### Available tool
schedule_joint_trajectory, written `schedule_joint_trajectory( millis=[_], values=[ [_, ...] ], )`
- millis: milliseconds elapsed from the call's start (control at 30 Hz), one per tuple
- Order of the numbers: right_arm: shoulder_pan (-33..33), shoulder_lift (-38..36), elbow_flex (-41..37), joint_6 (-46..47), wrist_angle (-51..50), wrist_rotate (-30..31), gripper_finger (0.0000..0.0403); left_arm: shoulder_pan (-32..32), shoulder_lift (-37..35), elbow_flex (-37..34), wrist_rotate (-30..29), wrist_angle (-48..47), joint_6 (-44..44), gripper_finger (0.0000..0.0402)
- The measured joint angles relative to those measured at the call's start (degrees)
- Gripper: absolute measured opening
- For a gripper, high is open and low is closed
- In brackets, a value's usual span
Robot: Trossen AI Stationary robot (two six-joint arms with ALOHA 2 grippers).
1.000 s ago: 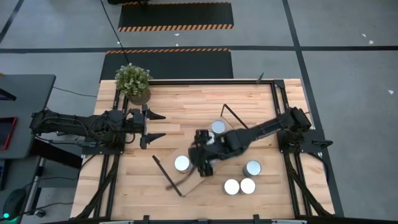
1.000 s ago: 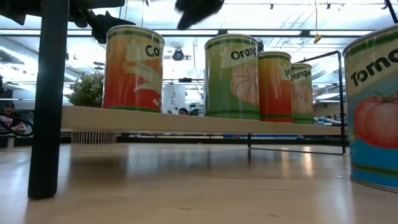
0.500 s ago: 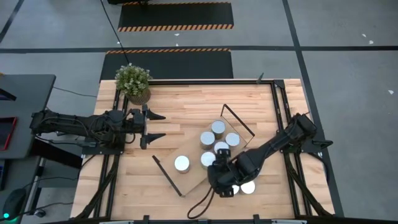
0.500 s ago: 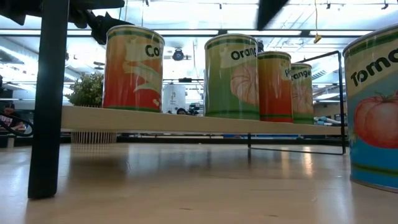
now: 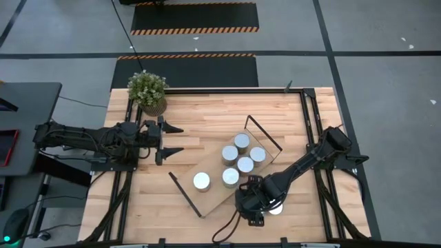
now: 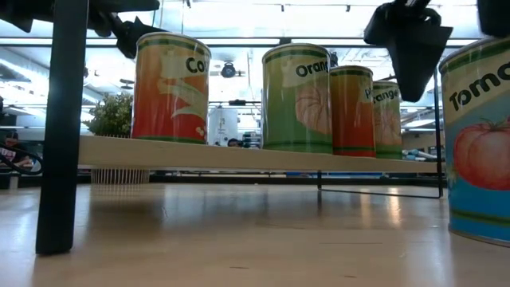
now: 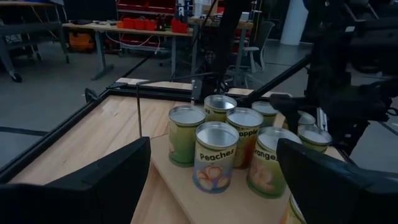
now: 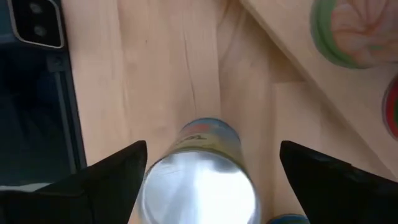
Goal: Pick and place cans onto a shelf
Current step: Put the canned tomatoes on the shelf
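Observation:
Several cans [image 5: 242,142] stand upright on the shelf [image 5: 215,187], a light-wood board lying slantwise across the table's middle. My right gripper [image 5: 252,209] hangs open, pointing down, near the table's front edge. Below it a silver-topped can [image 8: 199,186] stands on the tabletop, between the two fingers but apart from them. Another loose can [image 5: 275,207] shows just beside the gripper. In the low view a tomato can [image 6: 478,143] stands on the table under the dark gripper [image 6: 406,48]. My left gripper [image 5: 173,140] waits open and level at the table's left side.
A potted plant [image 5: 147,91] stands at the far left corner. Black wire frames [image 5: 186,194] rise at the shelf's two short ends. A black cable [image 5: 224,231] loops from the right gripper toward the front edge. Bare wood lies between the left gripper and the shelf.
My right gripper has left the shelf's cans and swung toward the table's near right. It has tipped to point more steeply down and sunk over the loose cans on the tabletop. The cans on the shelf, which it hid before, stand uncovered and unmoved.

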Motion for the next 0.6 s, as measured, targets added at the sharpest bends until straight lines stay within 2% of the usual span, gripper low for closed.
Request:
schedule_joint_trajectory(
  millis=[600],
  values=[
    [5.95,0.0,-0.04,-4.6,-2.54,11.48,0.0375,0.0,0.0,0.0,0.0,-0.74,-0.02,0.0355]
  ],
)
